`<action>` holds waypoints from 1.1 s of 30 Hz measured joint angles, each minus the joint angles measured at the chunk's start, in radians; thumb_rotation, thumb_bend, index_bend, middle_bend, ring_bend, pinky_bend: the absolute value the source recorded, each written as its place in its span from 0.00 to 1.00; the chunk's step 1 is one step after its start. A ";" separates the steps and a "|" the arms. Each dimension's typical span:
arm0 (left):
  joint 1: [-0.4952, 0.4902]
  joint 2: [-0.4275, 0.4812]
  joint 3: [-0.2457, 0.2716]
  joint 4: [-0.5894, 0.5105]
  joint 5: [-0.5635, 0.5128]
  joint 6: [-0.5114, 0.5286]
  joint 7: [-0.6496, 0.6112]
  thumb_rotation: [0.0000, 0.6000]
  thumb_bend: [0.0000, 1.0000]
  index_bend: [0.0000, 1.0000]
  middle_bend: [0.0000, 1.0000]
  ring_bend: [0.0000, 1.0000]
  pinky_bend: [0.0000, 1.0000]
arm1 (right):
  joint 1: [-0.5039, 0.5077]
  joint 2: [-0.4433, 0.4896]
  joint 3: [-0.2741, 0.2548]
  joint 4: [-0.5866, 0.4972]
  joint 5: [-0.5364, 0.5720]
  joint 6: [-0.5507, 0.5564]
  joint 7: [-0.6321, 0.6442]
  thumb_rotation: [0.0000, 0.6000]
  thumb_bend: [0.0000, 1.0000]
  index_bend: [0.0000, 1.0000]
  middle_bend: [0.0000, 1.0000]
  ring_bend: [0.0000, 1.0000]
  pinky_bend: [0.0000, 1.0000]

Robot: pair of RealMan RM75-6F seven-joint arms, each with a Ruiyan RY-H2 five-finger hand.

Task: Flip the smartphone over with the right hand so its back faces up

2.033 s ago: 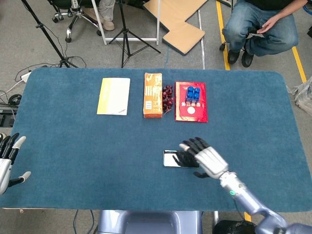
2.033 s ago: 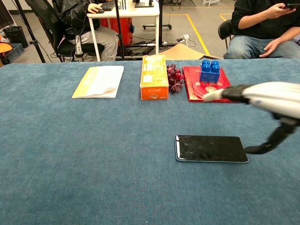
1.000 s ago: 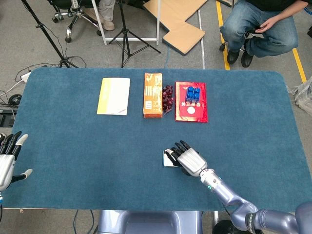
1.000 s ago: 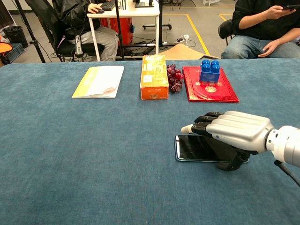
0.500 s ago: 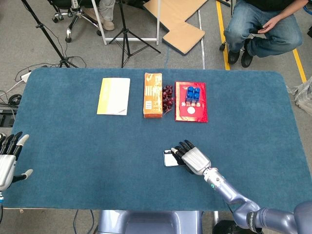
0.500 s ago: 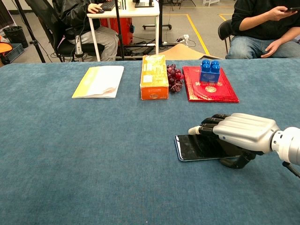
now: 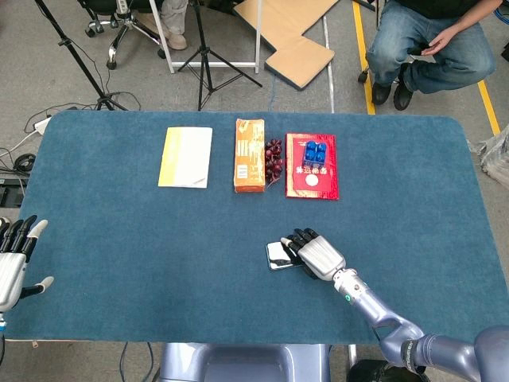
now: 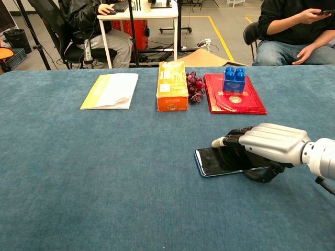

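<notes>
Glossy smartphone [image 8: 217, 161], matt blue cloth table [image 8: 104, 178]

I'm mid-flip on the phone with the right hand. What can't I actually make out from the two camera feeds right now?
- Both views: the right hand covers the smartphone's right part, so the grip under it is hidden.
- Chest view: whether the smartphone's covered edge is off the table cannot be told.
- Left hand: cut by the head view's left edge, absent from the chest view.
- Print on the orange box: too small in either view.
</notes>
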 measured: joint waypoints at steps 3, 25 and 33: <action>0.001 0.001 0.000 -0.001 0.001 0.002 -0.001 1.00 0.00 0.00 0.00 0.00 0.00 | 0.000 0.007 -0.011 -0.005 -0.022 0.011 0.050 1.00 0.79 0.20 0.22 0.11 0.20; 0.004 0.009 0.009 -0.015 0.021 0.013 -0.007 1.00 0.00 0.00 0.00 0.00 0.00 | 0.022 0.265 -0.012 -0.400 0.180 -0.167 0.561 1.00 0.87 0.27 0.16 0.06 0.16; 0.002 0.007 0.008 -0.013 0.012 0.006 -0.001 1.00 0.00 0.00 0.00 0.00 0.00 | 0.077 0.278 0.053 -0.347 0.407 -0.292 0.610 1.00 0.87 0.26 0.11 0.00 0.07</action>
